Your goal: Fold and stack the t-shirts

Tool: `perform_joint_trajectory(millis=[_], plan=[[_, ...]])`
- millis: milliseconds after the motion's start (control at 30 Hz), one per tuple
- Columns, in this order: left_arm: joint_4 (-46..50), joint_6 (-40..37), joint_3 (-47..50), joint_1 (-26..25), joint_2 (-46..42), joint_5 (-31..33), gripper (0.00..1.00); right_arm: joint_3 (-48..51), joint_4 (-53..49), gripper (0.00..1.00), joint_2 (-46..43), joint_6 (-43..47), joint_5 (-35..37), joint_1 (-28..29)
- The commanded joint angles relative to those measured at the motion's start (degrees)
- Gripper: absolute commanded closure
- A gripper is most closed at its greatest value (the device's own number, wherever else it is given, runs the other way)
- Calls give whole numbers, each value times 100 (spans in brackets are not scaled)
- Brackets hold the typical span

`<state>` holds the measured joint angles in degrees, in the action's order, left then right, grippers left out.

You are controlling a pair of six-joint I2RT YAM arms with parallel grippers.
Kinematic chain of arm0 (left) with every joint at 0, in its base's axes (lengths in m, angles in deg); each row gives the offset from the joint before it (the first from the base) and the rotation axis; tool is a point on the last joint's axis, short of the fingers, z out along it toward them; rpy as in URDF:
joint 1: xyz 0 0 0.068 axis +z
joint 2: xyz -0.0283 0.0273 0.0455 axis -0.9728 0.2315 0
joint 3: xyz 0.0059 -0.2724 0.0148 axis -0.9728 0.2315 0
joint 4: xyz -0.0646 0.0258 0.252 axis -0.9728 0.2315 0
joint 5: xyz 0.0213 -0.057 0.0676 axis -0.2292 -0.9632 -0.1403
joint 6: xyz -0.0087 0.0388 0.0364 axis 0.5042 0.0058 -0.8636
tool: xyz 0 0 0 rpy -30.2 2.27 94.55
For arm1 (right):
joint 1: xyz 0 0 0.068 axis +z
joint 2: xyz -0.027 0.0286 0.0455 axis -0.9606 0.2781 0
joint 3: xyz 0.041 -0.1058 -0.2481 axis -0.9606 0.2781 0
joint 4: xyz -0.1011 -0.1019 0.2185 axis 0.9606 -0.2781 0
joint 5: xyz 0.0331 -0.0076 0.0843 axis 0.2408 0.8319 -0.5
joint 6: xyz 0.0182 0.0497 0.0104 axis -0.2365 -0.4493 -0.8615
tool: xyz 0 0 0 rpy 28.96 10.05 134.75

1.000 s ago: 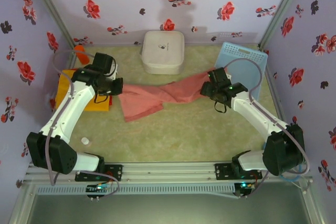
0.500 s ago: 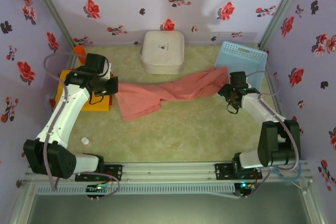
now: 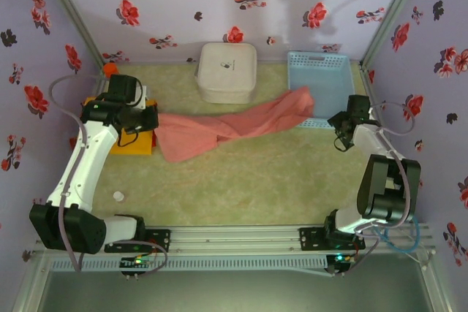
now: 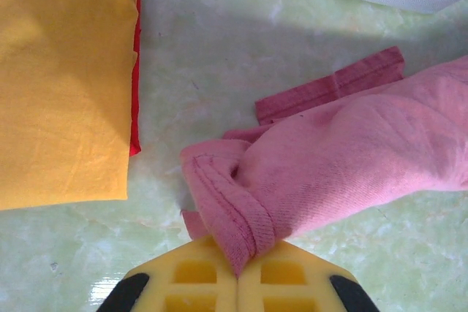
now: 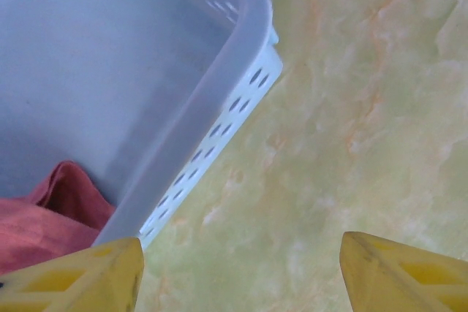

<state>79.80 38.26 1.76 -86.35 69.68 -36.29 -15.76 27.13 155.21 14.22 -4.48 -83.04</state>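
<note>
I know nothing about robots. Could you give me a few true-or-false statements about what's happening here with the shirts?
The left gripper pinches the pink shirt. True.
The right gripper grips it too. False: it is open and empty, beside the blue basket.
A red shirt peeks from under the yellow-orange shirt. True.
The pink shirt lies neatly folded. False: it stretches unfolded across the table.
</note>
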Motion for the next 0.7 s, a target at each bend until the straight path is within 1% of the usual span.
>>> perform_joint_trajectory(millis=[0, 167, 300, 433, 567, 667], plan=[[38, 97, -121, 68, -145, -289, 100, -141, 70, 28, -213, -262, -438, -13], [-223, 276, 70, 63, -131, -612, 100, 106, 517, 29, -458, -914, -972, -13], [-277, 296, 128, 65, -116, -662, 100, -21, 650, 30, -207, -1192, -961, -2], [-282, 282, 128, 64, -126, -657, 100, -194, 892, 33, 212, -1415, -1129, 15], [-275, 300, 135, 67, -126, -679, 100, -357, 1098, 40, 676, -1599, -1257, 24], [-275, 305, 146, 60, -156, -674, 100, -481, 1162, 54, 889, -1658, -1300, 24]])
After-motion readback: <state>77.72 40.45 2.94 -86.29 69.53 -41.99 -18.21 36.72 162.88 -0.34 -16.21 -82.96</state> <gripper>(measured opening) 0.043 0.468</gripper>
